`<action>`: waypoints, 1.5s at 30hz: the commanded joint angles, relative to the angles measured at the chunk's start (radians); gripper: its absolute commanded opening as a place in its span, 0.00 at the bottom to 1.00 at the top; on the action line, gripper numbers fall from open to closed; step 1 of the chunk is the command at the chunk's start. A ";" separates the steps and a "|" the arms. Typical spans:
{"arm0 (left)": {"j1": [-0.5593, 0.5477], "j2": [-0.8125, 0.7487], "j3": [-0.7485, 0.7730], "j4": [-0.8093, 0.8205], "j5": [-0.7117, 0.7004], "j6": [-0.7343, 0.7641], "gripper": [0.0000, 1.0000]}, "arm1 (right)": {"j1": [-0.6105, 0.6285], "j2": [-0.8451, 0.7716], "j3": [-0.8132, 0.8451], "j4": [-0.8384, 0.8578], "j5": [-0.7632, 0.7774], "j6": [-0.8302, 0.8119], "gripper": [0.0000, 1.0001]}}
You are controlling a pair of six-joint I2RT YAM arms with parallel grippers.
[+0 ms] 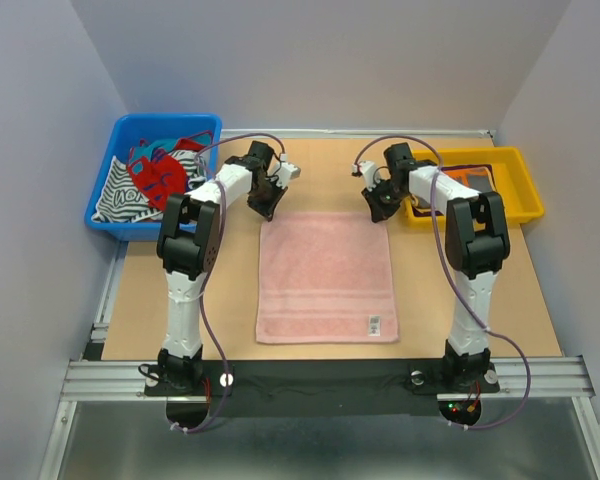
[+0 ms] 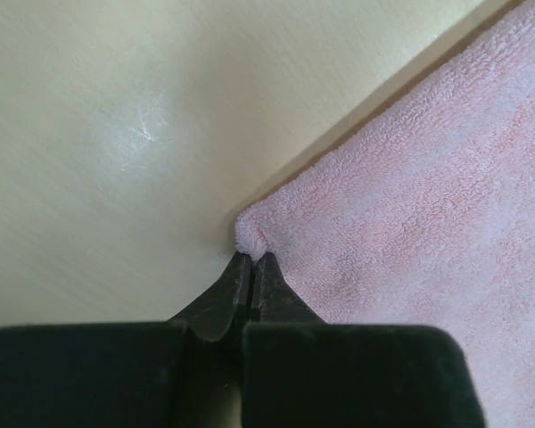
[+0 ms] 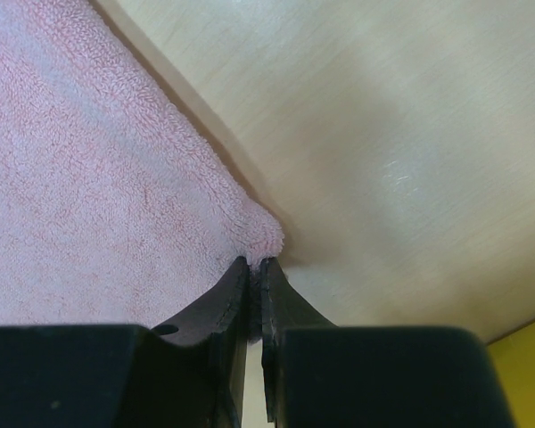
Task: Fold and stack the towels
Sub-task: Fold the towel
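Note:
The pale pink towel (image 1: 326, 275) lies flat and spread open in the middle of the table. My left gripper (image 1: 265, 207) is shut on its far left corner (image 2: 251, 234). My right gripper (image 1: 381, 209) is shut on its far right corner (image 3: 266, 234). Both corners are pinched between the black fingers just above the table. The grey-and-orange towel and the dark purple towel cannot be made out for certain; a heap of cloths fills the blue bin.
A blue bin (image 1: 110, 190) at the far left holds red, striped and other cloths (image 1: 160, 172). A yellow tray (image 1: 513, 185) with something dark and orange in it stands at the far right. Grey walls enclose the tan table (image 1: 490, 300).

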 commanded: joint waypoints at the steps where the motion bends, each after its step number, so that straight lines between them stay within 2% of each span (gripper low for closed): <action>1: 0.005 0.044 -0.011 -0.028 -0.029 0.046 0.00 | 0.009 0.040 0.062 -0.049 0.059 -0.008 0.01; 6: 0.013 -0.017 0.007 0.079 -0.093 0.043 0.00 | 0.007 0.055 0.181 -0.033 0.115 0.006 0.00; 10: 0.032 -0.069 0.033 0.224 -0.170 0.023 0.00 | 0.007 0.075 0.264 -0.015 0.155 0.014 0.01; 16: 0.045 -0.121 0.030 0.326 -0.202 0.019 0.00 | 0.007 0.062 0.291 0.049 0.235 0.035 0.00; 25: 0.045 -0.318 -0.169 0.444 -0.192 -0.015 0.00 | 0.016 -0.082 0.139 0.151 0.255 0.058 0.01; 37: 0.040 -0.539 -0.422 0.457 -0.155 -0.171 0.00 | 0.049 -0.340 -0.152 0.189 0.218 0.133 0.01; 45: 0.036 -0.709 -0.600 0.418 -0.123 -0.289 0.00 | 0.055 -0.532 -0.350 0.186 0.103 0.245 0.01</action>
